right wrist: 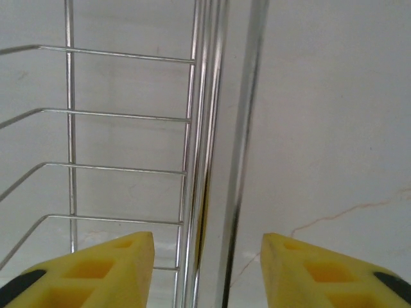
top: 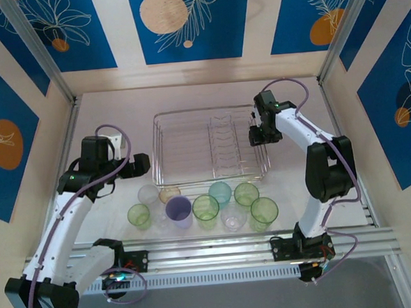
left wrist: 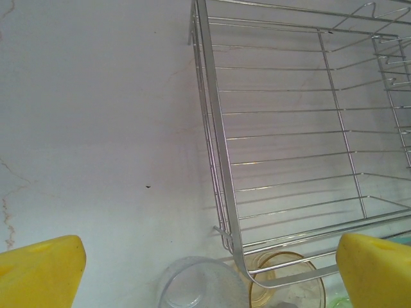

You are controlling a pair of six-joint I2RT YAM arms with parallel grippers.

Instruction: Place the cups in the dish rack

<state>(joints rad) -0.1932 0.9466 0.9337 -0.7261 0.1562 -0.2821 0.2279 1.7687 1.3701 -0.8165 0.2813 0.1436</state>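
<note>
The cups (top: 205, 208) stand clustered on the desk (top: 112, 118) along the dish rack's (top: 203, 113) near side. The left end effector (top: 139, 165), spread wide, is nearer them; the right end effector (top: 258, 134), parted, straddles the rack's right rim.

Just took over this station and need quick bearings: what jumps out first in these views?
The cups, green, teal, lilac, amber and clear, stand bunched on the table just in front of the dish rack, which holds none yet. The right claw stands open astride the rack's right-hand rim wire. The left claw sits wide open at the rack's near left corner.
</note>
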